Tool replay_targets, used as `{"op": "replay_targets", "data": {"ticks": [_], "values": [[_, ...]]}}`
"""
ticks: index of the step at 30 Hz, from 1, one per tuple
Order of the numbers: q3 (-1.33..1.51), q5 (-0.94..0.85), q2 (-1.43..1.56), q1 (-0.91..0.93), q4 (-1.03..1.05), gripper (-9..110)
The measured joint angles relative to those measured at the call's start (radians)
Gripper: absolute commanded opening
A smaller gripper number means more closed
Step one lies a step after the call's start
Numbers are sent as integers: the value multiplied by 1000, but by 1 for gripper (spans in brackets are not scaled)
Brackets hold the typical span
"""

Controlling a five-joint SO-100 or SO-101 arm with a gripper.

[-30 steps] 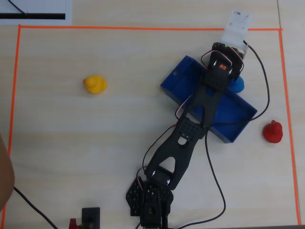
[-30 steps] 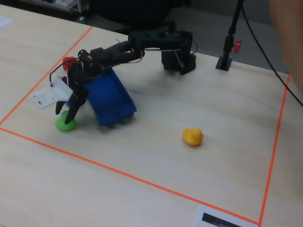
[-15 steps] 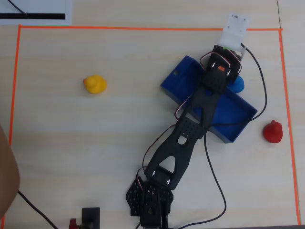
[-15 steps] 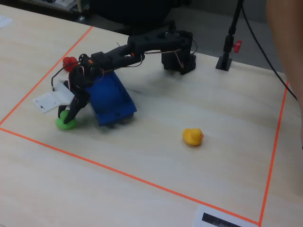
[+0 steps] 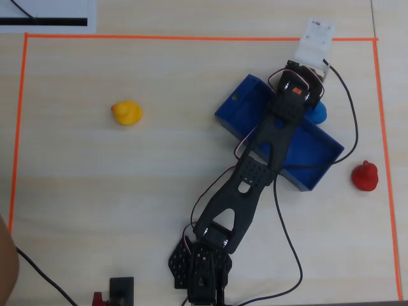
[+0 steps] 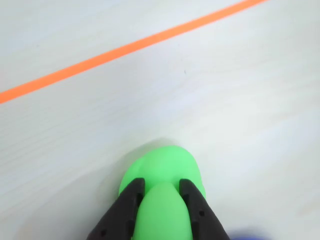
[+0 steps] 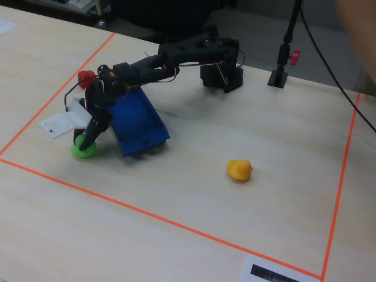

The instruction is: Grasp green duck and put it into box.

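Gripper (image 6: 161, 187) clamps the green duck (image 6: 165, 172) across its narrow middle, on the table beside the box (image 7: 138, 126), near the orange-taped corner. Smooth, light, probably squashy; a rounded body could slip.

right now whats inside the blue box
No duck shows on the visible floor of the box. The arm covers part of it overhead. The green duck sits outside on the table, between the gripper fingers.

Overhead looks straight down; wrist close, tableward; fixed oblique, opposite arm.
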Motion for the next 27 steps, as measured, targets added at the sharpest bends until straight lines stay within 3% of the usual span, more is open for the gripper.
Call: {"op": "replay_targets", "data": {"ticks": [7,14,18,27], "values": [[78,78,348,-18,247,0],[425,89,713,-25,393,0],[758,89,928,-8,310,0],[1574,12,1284,66,-120,0]]}}
